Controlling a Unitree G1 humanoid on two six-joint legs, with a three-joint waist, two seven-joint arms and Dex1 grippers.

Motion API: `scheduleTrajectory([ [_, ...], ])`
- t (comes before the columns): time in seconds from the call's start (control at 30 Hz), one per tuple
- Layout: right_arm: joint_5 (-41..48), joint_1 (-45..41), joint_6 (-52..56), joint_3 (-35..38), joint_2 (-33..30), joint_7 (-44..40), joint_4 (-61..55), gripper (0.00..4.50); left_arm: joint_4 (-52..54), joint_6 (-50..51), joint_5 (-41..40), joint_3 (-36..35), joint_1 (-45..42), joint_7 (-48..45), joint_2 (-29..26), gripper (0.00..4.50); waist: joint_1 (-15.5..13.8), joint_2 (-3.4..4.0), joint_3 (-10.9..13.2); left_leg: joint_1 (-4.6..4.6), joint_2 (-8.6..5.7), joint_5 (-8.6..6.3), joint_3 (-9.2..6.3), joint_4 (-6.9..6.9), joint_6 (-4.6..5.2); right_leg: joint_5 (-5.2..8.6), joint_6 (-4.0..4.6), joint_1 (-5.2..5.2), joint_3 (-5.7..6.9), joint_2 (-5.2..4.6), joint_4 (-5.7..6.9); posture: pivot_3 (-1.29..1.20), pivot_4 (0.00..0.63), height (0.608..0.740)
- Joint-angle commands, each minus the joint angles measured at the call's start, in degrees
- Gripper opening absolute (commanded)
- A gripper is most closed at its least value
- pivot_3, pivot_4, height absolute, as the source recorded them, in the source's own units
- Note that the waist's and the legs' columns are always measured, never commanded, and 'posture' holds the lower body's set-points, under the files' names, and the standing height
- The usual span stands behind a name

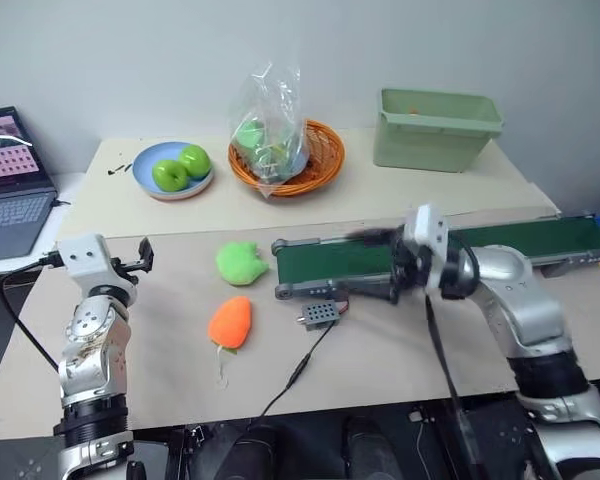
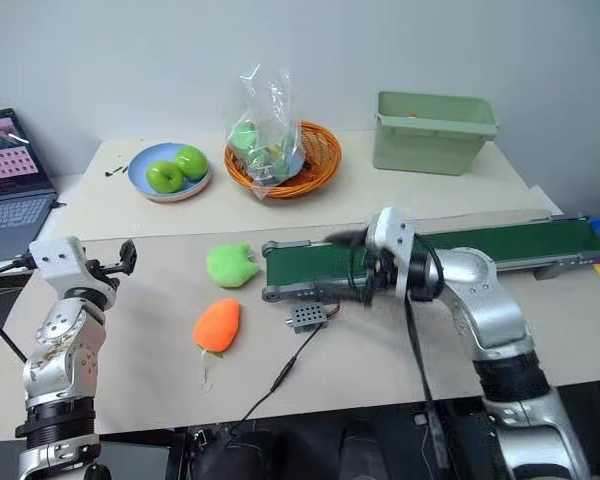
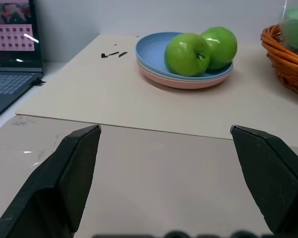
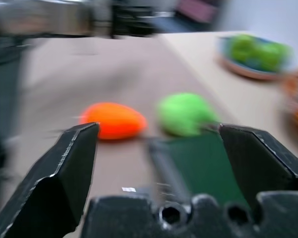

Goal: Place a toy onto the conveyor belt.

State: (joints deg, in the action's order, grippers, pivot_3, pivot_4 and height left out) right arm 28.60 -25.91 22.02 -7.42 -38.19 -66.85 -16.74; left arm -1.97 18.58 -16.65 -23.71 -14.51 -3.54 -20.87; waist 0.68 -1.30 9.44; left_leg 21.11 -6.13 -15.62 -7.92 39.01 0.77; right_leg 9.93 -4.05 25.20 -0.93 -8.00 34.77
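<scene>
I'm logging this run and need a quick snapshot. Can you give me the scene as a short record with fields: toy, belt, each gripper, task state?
toy: orange carrot plush lying on the table, in front of the green plush, off the belt
conveyor belt: nothing on the visible part
left gripper: open, holding nothing, aimed toward the plate of apples
right gripper: open, holding nothing, over the belt's left end, pointing toward the toy
task state: toy not yet picked up

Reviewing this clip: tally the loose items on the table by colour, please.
Orange carrot-shaped plush toy: 1
Light green plush blob: 1
Green apples on the blue plate: 2
Total: 4
</scene>
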Motion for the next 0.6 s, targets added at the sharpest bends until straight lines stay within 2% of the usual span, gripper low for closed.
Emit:
scheduleTrajectory([
  [0.03,0.03,-0.12,0.49,-1.96,-1.41,-2.48,-3.18,4.5,1.18,-1.55,0.3,0.15,-0.22,-0.72,-0.3,4.48,-0.04,-0.01,0.0,0.0,0.0,0.01,0.02,0.0,-0.02,-0.04,0.06,0.01,0.0,0.0,0.01,0.0,0.15,0.74],
  [0.13,-3.22,0.01,-1.25,-3.54,-1.48,-2.18,-0.97,4.5,3.18,-0.98,-0.56,0.56,1.06,-2.3,-0.26,4.48,-0.02,-0.01,0.0,-0.13,0.08,0.05,0.11,-0.01,-0.09,-0.09,0.13,-0.04,-0.01,0.04,0.05,0.0,0.15,0.74],
  [0.2,-4.81,0.39,-2.38,-3.85,-1.43,-1.88,0.51,4.5,8.43,2.29,-5.94,-0.13,3.97,-6.58,-0.16,4.48,0.13,-0.02,0.0,-0.15,0.11,0.05,0.16,-0.01,-0.09,-0.09,0.13,-0.03,-0.03,0.07,0.06,0.0,0.15,0.74],
  [0.33,-5.59,1.13,-3.4,-3.19,-1.48,-2.11,1.5,4.5,21.29,14.43,-24.58,-4.98,17.59,-17.41,-2.11,4.48,0.4,-0.02,0.0,-0.1,0.19,-0.1,0.35,-0.02,-0.07,-0.09,0.16,0.2,-0.09,0.07,0.12,0.0,0.15,0.74],
  [0.47,-5.97,1.47,-3.96,-2.76,-1.6,-2.07,2.09,4.5,24.63,21.39,-38.08,-9.4,27.39,-22.06,-2.26,4.48,0.19,-0.03,0.02,-0.05,0.29,-0.25,0.47,-0.05,-0.1,-0.04,0.24,0.49,-0.08,0.13,0.19,0.0,0.15,0.74],
  [0.6,-5.72,1.61,-4.06,-2.27,-1.61,-1.77,2.28,4.5,20.72,23.76,-43.87,-11.4,32.82,-22.9,0.06,4.48,-0.22,-0.01,0.04,-0.11,0.56,-0.23,0.55,-0.02,-0.19,-0.11,0.34,0.32,-0.06,0.35,0.1,0.0,0.15,0.74],
])
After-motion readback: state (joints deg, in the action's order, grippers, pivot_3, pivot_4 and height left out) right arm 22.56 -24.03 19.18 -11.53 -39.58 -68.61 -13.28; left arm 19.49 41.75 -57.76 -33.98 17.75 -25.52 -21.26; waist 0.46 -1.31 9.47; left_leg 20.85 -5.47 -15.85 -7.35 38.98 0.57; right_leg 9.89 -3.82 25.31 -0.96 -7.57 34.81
